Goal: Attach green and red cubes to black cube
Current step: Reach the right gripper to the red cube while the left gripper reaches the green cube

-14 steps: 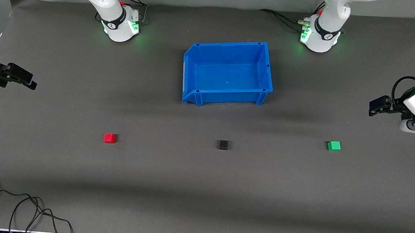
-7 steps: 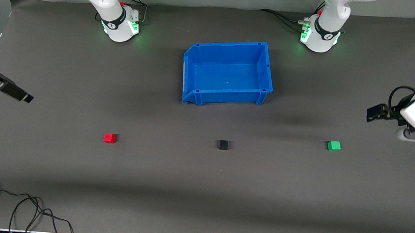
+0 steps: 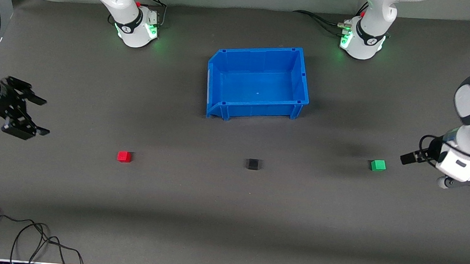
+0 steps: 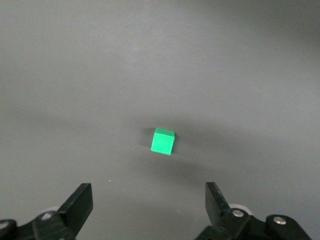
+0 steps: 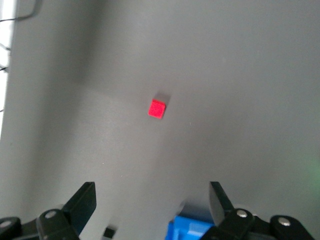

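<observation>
The red cube (image 3: 124, 156), the black cube (image 3: 252, 164) and the green cube (image 3: 378, 165) lie apart in a row on the dark table. The black one is in the middle. My left gripper (image 3: 409, 157) is open and empty, still high above the table near the green cube at the left arm's end. In the left wrist view the green cube (image 4: 163, 141) lies ahead of the open gripper (image 4: 147, 200). My right gripper (image 3: 40, 116) is open and empty, well off from the red cube at the right arm's end. The right wrist view shows the gripper (image 5: 150, 202), the red cube (image 5: 157, 108) and the black cube (image 5: 108, 232).
An empty blue bin (image 3: 302, 80) stands between the arm bases and the cubes, farther from the front camera than the black cube. Its corner shows in the right wrist view (image 5: 192, 231). A loose black cable (image 3: 21, 237) lies at the near edge, toward the right arm's end.
The left gripper has come down and closer to the green cube. The right gripper has turned and shifted toward the red cube, its fingers now showing spread. The cubes have not moved.
</observation>
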Controlling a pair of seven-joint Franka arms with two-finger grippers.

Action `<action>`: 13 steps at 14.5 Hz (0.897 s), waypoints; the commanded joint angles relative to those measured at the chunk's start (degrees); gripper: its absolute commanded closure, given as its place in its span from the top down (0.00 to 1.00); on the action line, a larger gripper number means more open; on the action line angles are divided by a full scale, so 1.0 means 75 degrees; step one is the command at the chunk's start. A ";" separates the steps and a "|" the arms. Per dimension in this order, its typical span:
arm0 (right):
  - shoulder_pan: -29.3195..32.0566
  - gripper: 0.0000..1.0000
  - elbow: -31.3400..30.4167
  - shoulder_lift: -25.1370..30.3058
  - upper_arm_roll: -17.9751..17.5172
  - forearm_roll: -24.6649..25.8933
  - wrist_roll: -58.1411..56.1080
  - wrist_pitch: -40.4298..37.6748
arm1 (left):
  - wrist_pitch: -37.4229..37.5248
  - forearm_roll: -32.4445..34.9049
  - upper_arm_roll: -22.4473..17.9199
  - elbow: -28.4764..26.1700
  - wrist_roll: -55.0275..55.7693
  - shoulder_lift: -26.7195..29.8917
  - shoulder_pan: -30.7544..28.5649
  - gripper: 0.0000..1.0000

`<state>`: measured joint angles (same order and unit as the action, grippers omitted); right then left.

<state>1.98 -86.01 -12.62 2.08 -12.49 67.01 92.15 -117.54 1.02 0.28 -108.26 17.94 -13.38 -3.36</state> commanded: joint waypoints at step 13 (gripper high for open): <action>-0.0065 1.00 -0.2408 -0.2698 0.0038 -0.3185 -0.0895 0.4564 | -0.2820 -0.0639 0.0021 -0.0801 0.7954 -0.1883 -0.0419 0.92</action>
<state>1.61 -104.40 -30.47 1.99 -32.72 63.59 124.87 -137.77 -3.43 0.30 -115.99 72.81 -26.73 -6.23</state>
